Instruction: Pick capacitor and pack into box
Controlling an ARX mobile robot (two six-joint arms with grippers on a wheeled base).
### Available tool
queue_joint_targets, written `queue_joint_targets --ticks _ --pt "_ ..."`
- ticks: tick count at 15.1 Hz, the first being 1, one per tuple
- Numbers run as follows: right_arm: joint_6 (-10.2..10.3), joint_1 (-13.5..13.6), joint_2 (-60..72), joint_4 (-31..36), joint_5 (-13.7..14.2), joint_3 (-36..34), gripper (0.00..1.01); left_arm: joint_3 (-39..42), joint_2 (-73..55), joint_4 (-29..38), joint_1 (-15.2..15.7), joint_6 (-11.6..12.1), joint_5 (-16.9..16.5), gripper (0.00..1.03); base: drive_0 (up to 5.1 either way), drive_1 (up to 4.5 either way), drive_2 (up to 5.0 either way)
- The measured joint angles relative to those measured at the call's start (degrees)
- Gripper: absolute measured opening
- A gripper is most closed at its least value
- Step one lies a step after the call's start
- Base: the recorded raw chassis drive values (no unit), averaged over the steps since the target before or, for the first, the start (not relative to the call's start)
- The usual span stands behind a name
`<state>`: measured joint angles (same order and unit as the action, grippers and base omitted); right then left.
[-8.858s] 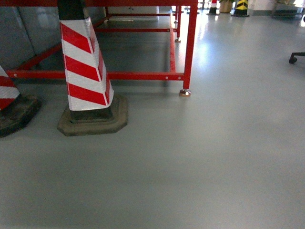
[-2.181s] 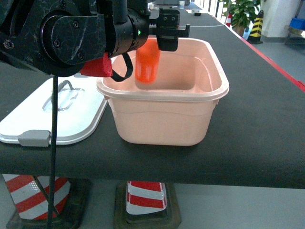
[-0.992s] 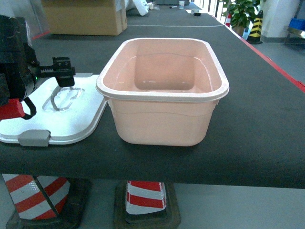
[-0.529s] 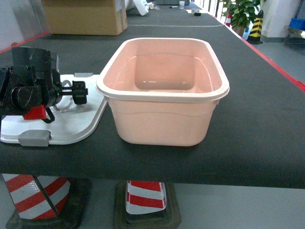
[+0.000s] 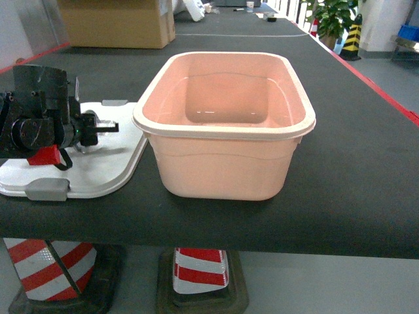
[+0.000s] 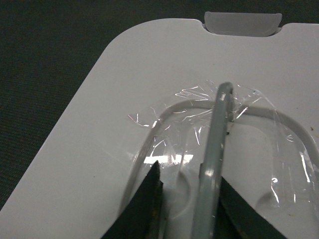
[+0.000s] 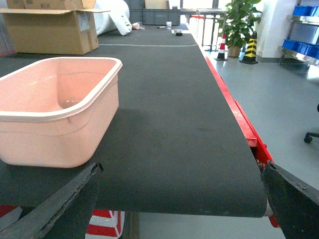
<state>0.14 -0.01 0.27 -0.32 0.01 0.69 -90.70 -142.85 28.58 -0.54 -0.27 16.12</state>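
Head view: box [image 5: 226, 127] sits open on the black table [image 5: 353, 163], with its white lid [image 5: 98, 167] lying flat just to its left. No capacitor shows in any view; the box floor near the front wall is hidden, so I cannot tell whether one lies inside.

Left gripper [image 5: 105, 125] is low over the lid. Left wrist view shows its fingers [image 6: 144, 209] on either side of the lid's grey handle [image 6: 215, 149], which stands raised between them. Jaws parted, not visibly pinching yet.

Right gripper [image 7: 179, 219]: only its two fingers at the frame edges, spread wide, holding nothing, at the near table edge to the right of the box.

Judgement: step in hand is taking the lid by its handle to close the box. Next move calls for closing on the handle, lifting, carrying right, and seating the lid square on the rim.

Writing: none readable on box or lid. Carton [image 5: 114, 23] at far left shows no legible print.
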Motion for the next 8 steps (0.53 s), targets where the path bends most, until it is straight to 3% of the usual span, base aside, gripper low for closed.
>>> queue_joint_targets --ticks 2,8 --pt "0.00 0.00 0.00 0.02 0.00 0.00 0.98 2.40 2.01 0.66 -0.20 0.85 0.90 0.02 0.0 0.00 0.0" --pt "0.00 0.00 0.00 0.02 0.00 0.00 0.98 3.93 8.76 0.96 -0.07 0.70 2.84 0.02 0.0 0.00 0.0"
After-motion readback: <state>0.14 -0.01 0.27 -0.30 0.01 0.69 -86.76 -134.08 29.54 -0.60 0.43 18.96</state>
